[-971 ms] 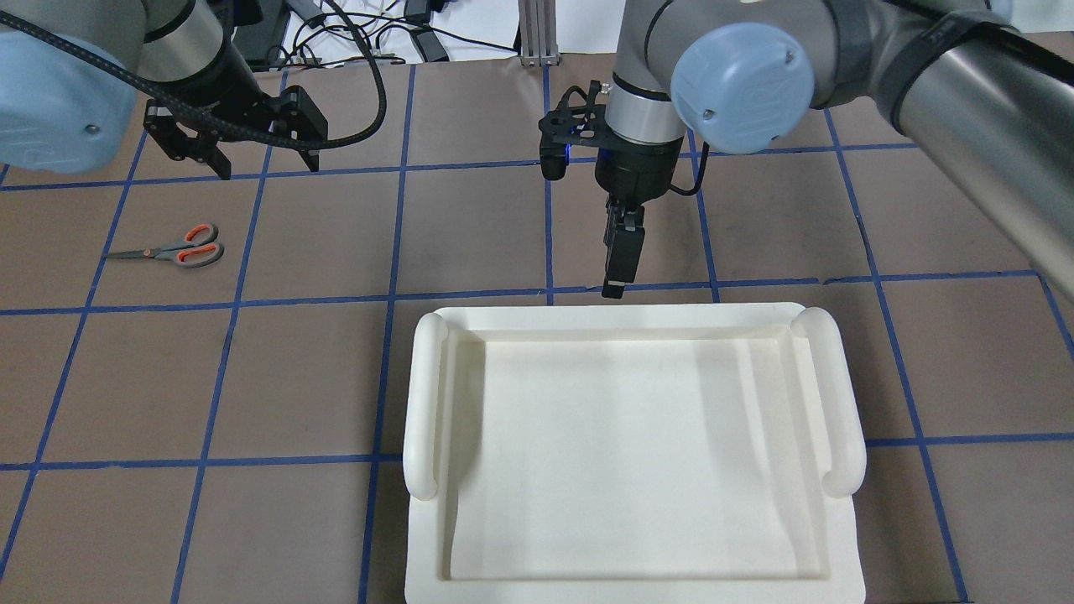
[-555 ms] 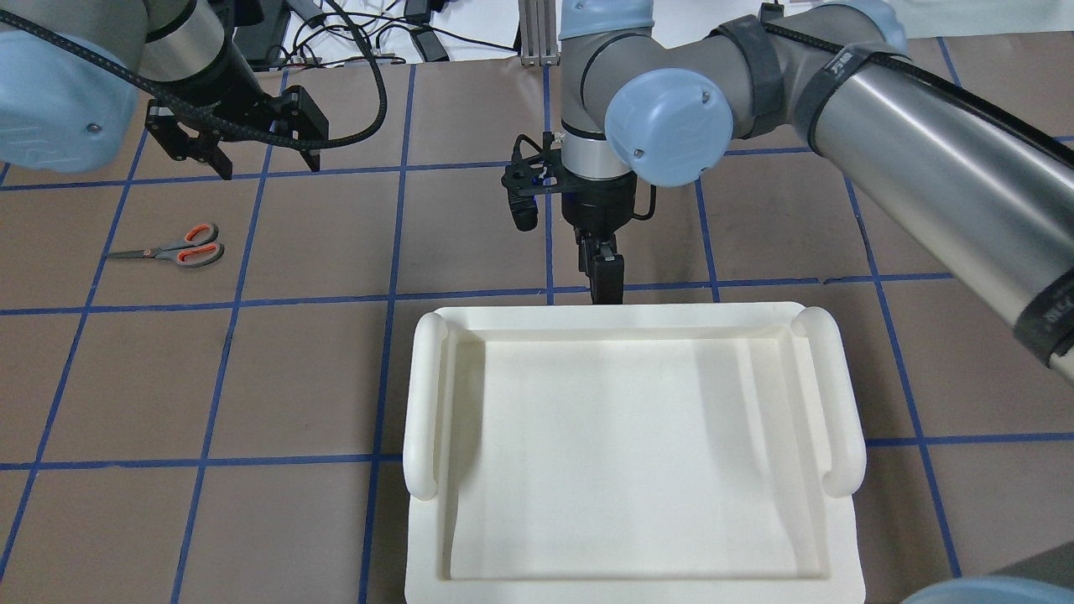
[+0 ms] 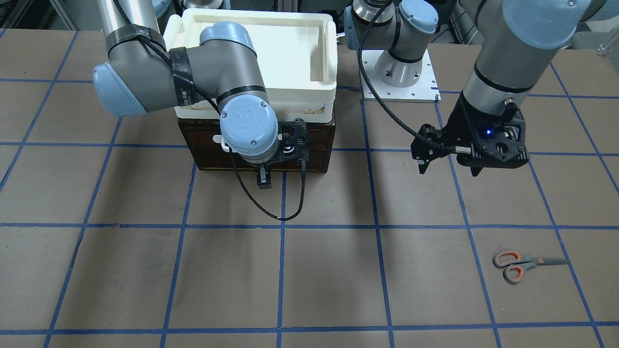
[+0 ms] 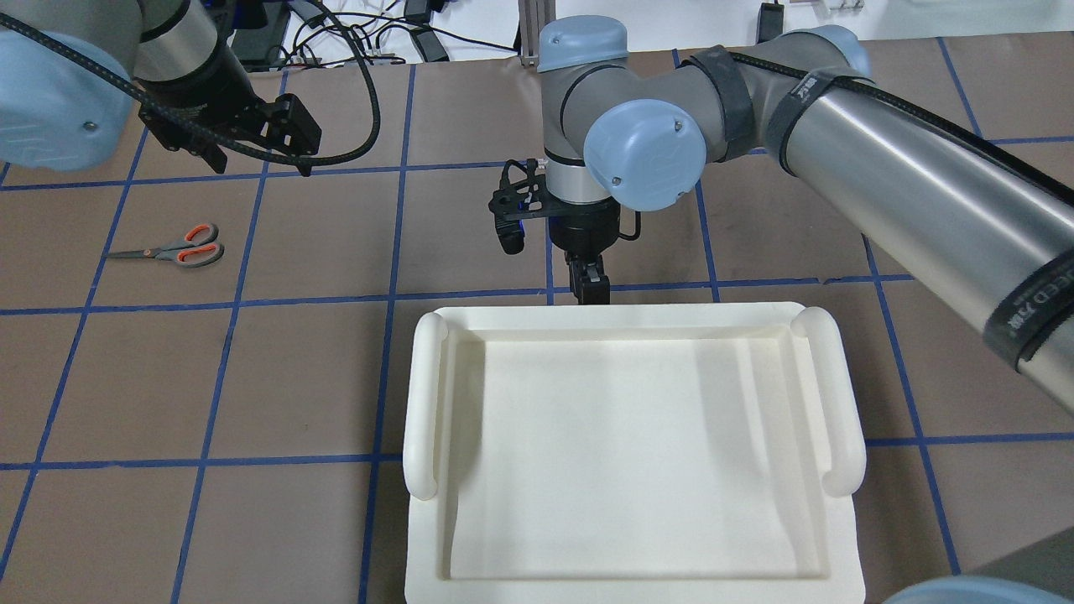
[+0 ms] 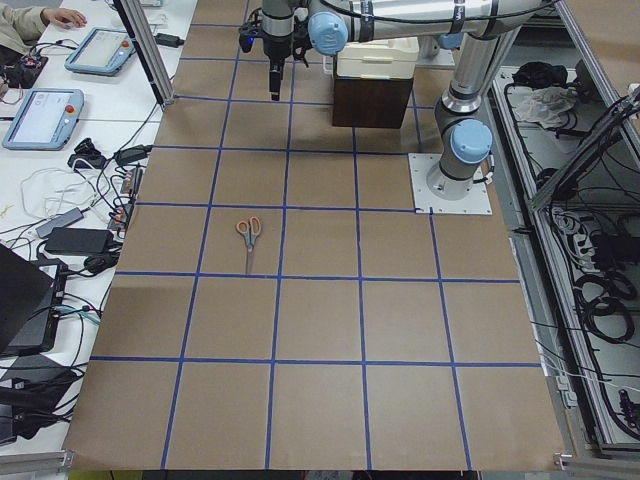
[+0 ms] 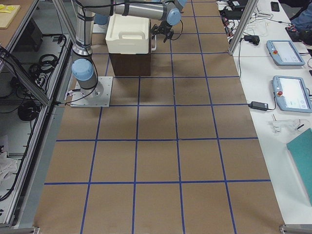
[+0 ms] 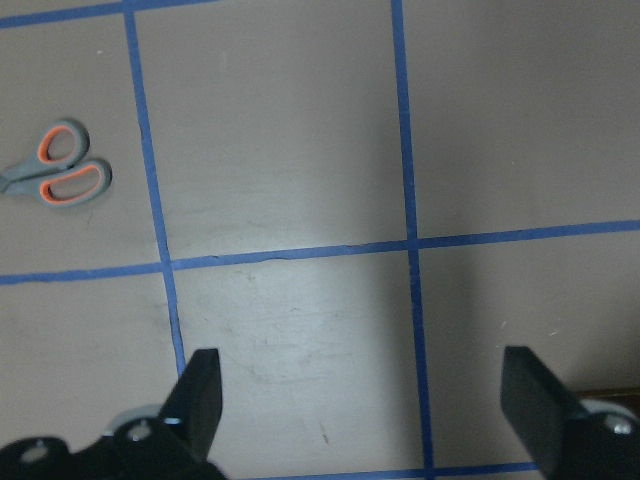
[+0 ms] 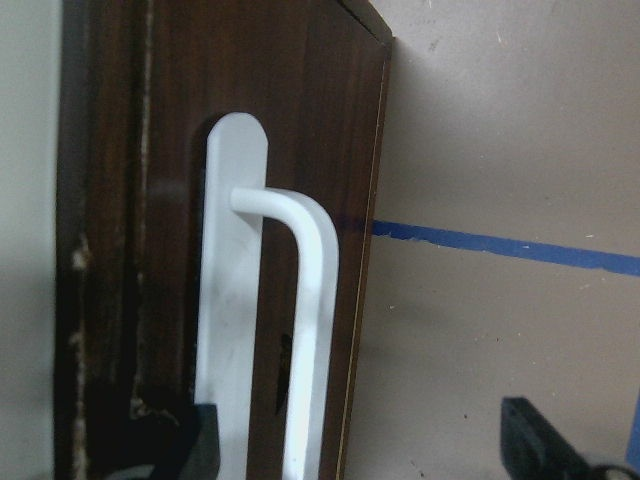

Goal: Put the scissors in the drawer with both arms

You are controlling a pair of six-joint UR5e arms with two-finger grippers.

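One small, grey-handled, orange-looped pair of scissors is lying flat on the brown table gridded in blue tape. It is sitting outside the dark brown wooden drawer and well apart from it. In the left wrist view it is showing at 10 o'clock. The black two-finger left gripper is hovering above the table, fingers spread, gripping nothing. The black right gripper is hanging at the drawer front, its fingers apart with the white bar handle between them; contact cannot be told. A white plastic bin is sitting on top.
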